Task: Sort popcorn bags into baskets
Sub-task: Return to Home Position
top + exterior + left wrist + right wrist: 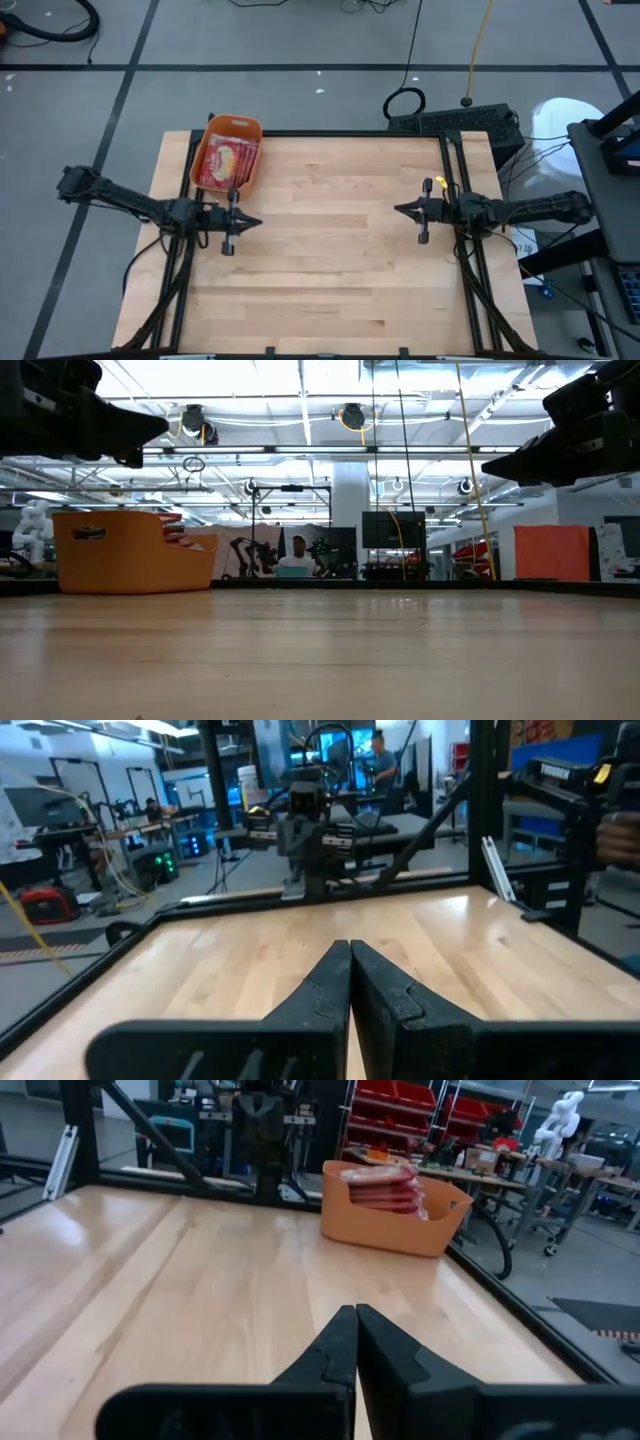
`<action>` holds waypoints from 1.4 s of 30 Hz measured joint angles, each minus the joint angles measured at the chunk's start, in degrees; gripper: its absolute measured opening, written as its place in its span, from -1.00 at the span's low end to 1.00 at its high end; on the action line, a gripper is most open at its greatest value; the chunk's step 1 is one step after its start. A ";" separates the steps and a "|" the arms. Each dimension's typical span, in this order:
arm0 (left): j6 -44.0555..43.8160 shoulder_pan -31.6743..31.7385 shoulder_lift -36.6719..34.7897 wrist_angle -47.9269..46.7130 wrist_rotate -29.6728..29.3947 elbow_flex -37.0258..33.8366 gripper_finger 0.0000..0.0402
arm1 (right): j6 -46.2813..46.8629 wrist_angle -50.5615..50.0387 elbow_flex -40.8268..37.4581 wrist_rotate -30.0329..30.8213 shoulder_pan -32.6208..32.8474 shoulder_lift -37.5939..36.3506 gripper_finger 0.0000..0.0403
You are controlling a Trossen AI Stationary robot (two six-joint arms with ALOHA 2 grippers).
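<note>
Left hand (252, 222) and right hand (402, 210) are hovering closed above the worktop (330, 280), seemingly idling since popcorn bags (228, 162) are filling the far-left basket (236, 123).

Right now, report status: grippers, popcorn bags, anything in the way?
Left gripper shut, empty, near orange basket. Right gripper shut, empty, right side. Popcorn bags stacked in basket. Nothing in the way.

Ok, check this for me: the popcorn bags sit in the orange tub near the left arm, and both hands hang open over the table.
One point is wrong: both hands are shut. The wrist views show the left hand and the right hand with fingers pressed together. The popcorn bags do sit in the orange tub near the left arm.
</note>
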 joint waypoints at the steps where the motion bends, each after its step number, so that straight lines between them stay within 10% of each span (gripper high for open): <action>1: 0.22 0.00 -1.23 -1.28 -0.03 0.00 -0.95 | 0.21 -0.68 0.00 -0.02 0.00 -0.50 -1.00; 16: -1.47 0.00 -17.10 -18.96 -2.45 0.00 -0.95 | 1.92 -8.26 -0.04 -4.66 0.09 -14.76 -1.00; 42: -3.96 0.00 -17.92 -22.36 -3.54 0.02 -0.95 | 1.40 -13.09 -0.04 -11.96 0.09 -14.89 -1.00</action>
